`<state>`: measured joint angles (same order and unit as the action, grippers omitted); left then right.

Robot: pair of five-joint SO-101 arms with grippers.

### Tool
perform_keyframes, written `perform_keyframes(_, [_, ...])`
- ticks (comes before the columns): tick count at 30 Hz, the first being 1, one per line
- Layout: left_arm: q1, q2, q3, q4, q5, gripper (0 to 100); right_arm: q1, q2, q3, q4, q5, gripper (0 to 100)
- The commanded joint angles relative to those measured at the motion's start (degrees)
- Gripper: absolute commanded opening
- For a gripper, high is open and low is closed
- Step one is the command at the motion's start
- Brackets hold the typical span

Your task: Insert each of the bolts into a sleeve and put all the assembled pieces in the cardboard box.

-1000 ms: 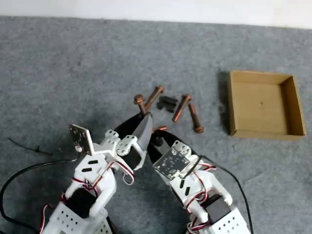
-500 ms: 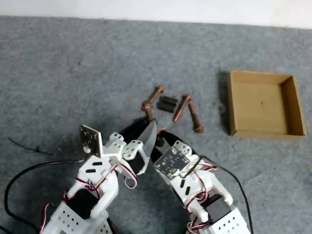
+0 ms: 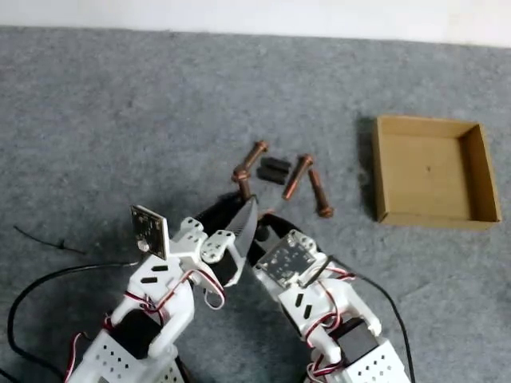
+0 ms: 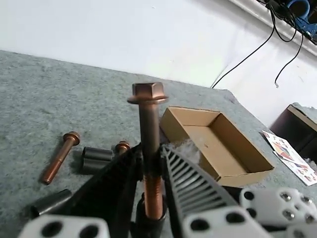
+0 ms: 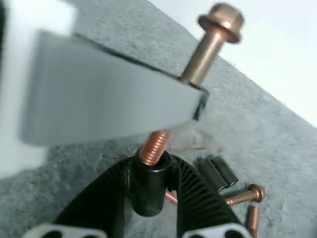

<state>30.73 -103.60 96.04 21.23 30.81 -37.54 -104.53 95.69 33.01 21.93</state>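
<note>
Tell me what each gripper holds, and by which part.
Left gripper: a bolt, clamped mid-shank, head up. Right gripper: a black sleeve, gripped around its sides, the bolt's threaded tip at its mouth.

high view: soft, even light | brown cardboard box (image 3: 382, 171) throws faint shadow leftward on grey felt table (image 3: 120, 120) | left wrist view: white wall (image 4: 99, 29) bright across top, copper flanged bolt (image 4: 148, 124) dull sheen | right wrist view: black tubular sleeve (image 5: 147, 193) shaded, lower centre

A grey, felt-like surface (image 3: 120, 120) runs to a plain white wall (image 3: 239, 12) at the far edge. Black cables (image 4: 247, 49) hang down that wall on the right, near a dark piece of furniture (image 4: 302, 119).
</note>
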Motion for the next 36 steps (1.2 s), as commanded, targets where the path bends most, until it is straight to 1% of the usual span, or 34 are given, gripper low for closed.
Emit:
perform_keyframes(1, [1.27, -1.01, 1.10, -0.62, -0.44, 1, 1.45, -0.84, 5.49, 0.04, -2.11, 0.5])
perform_keyframes(13, [0.92, -1.01, 1.10, -0.62, -0.44, 1, 1.19, -0.84, 5.49, 0.22, -1.49, 0.5])
perform_keyframes(15, [0.66, -1.01, 1.10, -1.93, -0.44, 1, 1.19, -0.84, 5.41, 0.22, 0.00, 0.5])
perform_keyframes(17, [-1.63, -1.01, 1.10, -3.60, -0.35, 1, -0.13, -0.75, 5.49, 0.31, 1.05, 0.5])
perform_keyframes(19, [-2.42, -0.92, 1.10, -3.96, -0.35, 1, -1.10, -0.75, 5.49, 0.31, 1.05, 0.5])
perform_keyframes(26, [-1.19, -0.92, 1.10, -3.96, -0.35, 1, -1.10, -0.75, 5.41, 0.40, 1.05, 0.5])
perform_keyframes(31, [3.91, -0.92, 1.10, 0.18, -0.79, 1, -1.01, -0.75, 5.14, 2.15, 1.05, 0.5])
perform_keyframes(36, [3.91, -0.92, 1.10, 0.70, -0.79, 1, -1.01, -0.75, 5.05, 3.03, 1.05, 0.5])
